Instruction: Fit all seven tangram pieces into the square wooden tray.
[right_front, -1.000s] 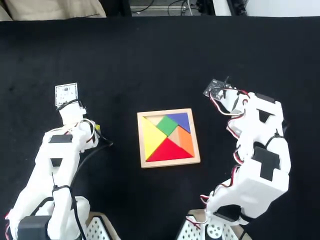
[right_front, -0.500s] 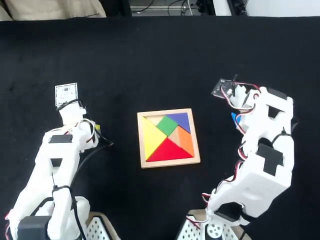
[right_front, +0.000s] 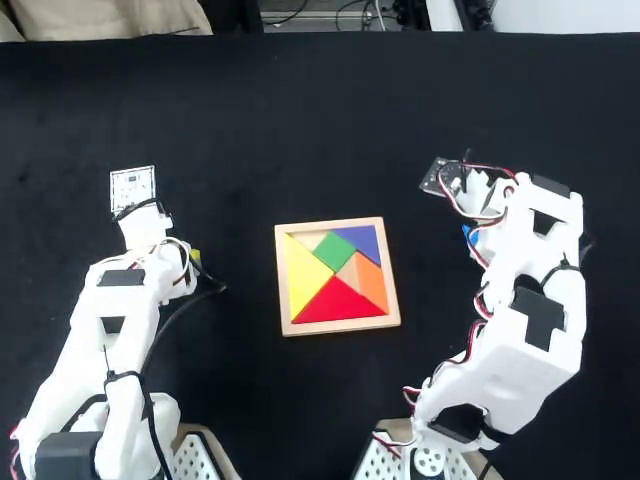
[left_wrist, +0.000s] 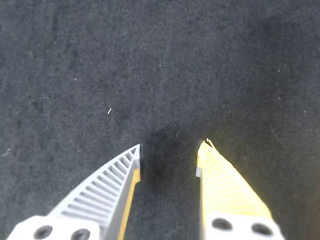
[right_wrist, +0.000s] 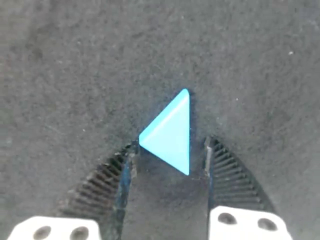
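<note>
High view: where is your square wooden tray (right_front: 337, 275)?
— You'll find it in the middle of the black desk (right_front: 300, 120), between the two arms. Yellow (right_front: 303, 275), red (right_front: 340, 300), orange (right_front: 372, 282), green (right_front: 335, 250) and purple-blue (right_front: 360, 240) pieces lie flat inside it, with a bare gap at the far edge.

And the one you haven't placed?
— Your light blue triangle (right_wrist: 170, 132) lies flat on the cloth, well apart from the tray. In the high view a sliver of it (right_front: 467, 235) peeks out beside the right arm (right_front: 525, 290).

How does your right pincer (right_wrist: 170, 145) stand?
— Partly open and straddling that triangle, one dark finger (right_wrist: 107, 180) on each side. One tip sits just beside a corner; you can't tell whether it touches.

Your left pincer (left_wrist: 167, 152)?
— Parted too, gripping nothing, its tips low over bare cloth. The left arm (right_front: 130, 290) is on the tray's other side.
</note>
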